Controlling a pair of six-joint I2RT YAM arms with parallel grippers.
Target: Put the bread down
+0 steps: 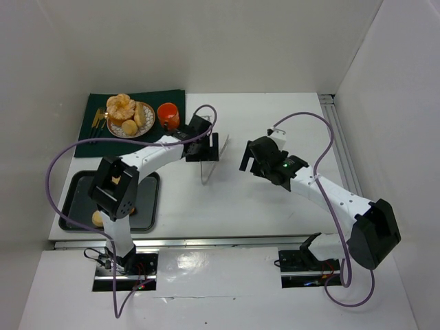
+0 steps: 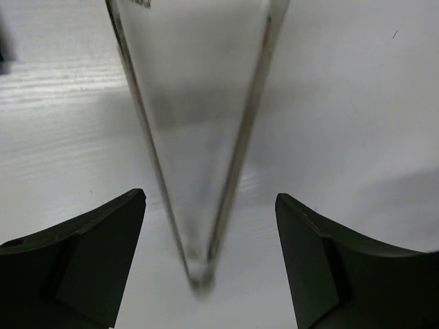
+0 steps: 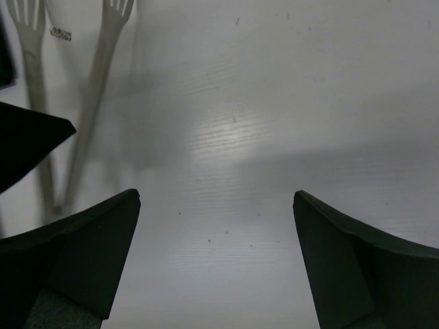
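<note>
**Overhead view:** small golden-orange bread rolls (image 1: 126, 112) are sitting heaped on a round patterned plate (image 1: 150, 122). The plate is resting on a dark green cloth (image 1: 168, 100) at the far left of the white table (image 1: 227, 206). Gold-coloured cutlery (image 1: 98, 122) is lying on the cloth left of the plate, and an orange cup (image 1: 168, 114) is standing just right of it. Several further pieces of bread are lying on the black rectangular tray (image 1: 148, 206) at the near left, partly hidden by the left arm. Pale silvery tongs (image 1: 207, 168) are lying in a narrow V on the bare table near the middle, well apart from the plate. The left gripper (image 1: 205, 152) is positioned over them, and the right gripper (image 1: 247, 157) is pointing toward them from the right without reaching them. **Left wrist view:** the left gripper (image 2: 210, 199) is standing spread wide, its dark fingers (image 2: 82, 260) flanking the joined end of the tongs (image 2: 199, 271) and touching neither arm. The two tong arms are diverging away from the camera with nothing between them. **Right wrist view:** the right gripper (image 3: 216, 195) is likewise spread, with its fingers (image 3: 75, 260) framing only bare table. The slotted heads of the tongs (image 3: 103, 55) are showing at the upper left, parted and pinching nothing. No bread is appearing in either wrist view.
</note>
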